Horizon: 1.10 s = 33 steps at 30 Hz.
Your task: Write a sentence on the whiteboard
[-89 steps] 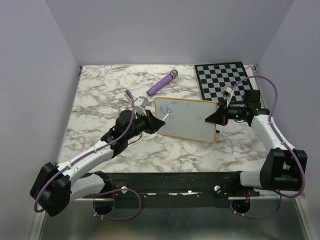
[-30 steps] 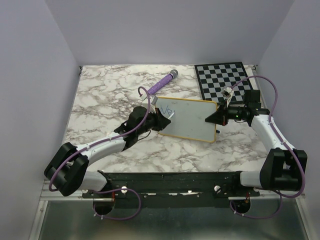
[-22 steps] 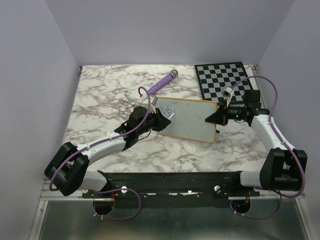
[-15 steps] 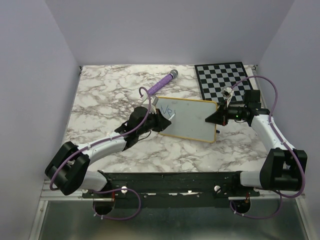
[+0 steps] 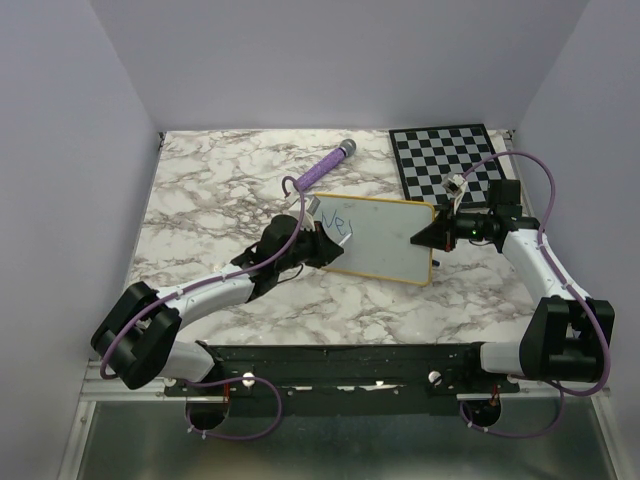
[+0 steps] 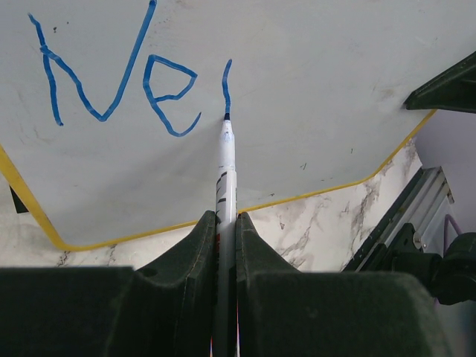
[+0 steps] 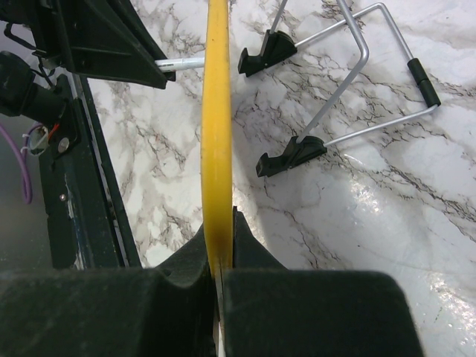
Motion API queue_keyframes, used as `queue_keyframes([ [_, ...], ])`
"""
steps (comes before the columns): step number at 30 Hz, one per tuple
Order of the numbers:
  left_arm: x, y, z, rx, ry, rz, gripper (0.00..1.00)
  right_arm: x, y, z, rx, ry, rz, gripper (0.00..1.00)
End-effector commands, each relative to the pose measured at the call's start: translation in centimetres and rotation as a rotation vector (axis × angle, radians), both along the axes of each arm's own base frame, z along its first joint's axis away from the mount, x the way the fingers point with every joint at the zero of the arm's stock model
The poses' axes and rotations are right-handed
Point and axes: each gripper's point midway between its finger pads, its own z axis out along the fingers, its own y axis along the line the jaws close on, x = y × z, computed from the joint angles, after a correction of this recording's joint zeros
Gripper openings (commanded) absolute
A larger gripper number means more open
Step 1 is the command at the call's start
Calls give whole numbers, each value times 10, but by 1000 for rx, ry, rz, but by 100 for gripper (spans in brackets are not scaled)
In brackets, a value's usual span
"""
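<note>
The whiteboard (image 5: 385, 250), white with a thin yellow frame, stands tilted mid-table. My left gripper (image 5: 322, 244) is shut on a thin white marker (image 6: 225, 167) at the board's left part. The marker's tip touches the white surface (image 6: 320, 82) at the bottom of a short blue stroke. The sentence (image 6: 111, 82) reads "Ne" plus that stroke, in blue; in the top view the sentence (image 5: 338, 219) looks small. My right gripper (image 5: 426, 236) is shut on the board's right edge, and its yellow frame (image 7: 216, 141) runs between the jaws (image 7: 221, 223).
A purple cylinder (image 5: 324, 167) lies behind the board. The black-and-white checkered board (image 5: 447, 160) sits at the back right. Behind the whiteboard, a wire stand (image 7: 349, 67) with black feet rests on the marble. The arms' black rail (image 5: 350, 360) runs along the near edge.
The left gripper has shifted slightly right with the marker. The "e" has been finished and a short new stroke has appeared after it. The right arm has not moved.
</note>
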Motion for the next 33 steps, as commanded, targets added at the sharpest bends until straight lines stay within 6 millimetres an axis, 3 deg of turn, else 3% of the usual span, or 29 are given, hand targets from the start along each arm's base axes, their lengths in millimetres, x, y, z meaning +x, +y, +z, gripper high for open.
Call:
queue_keyframes([
  [1, -3, 3, -14, 31, 39, 2, 0, 1, 0, 3, -14, -22, 9, 1],
  [33, 13, -9, 17, 2, -24, 0, 0, 1, 0, 2, -16, -24, 9, 1],
])
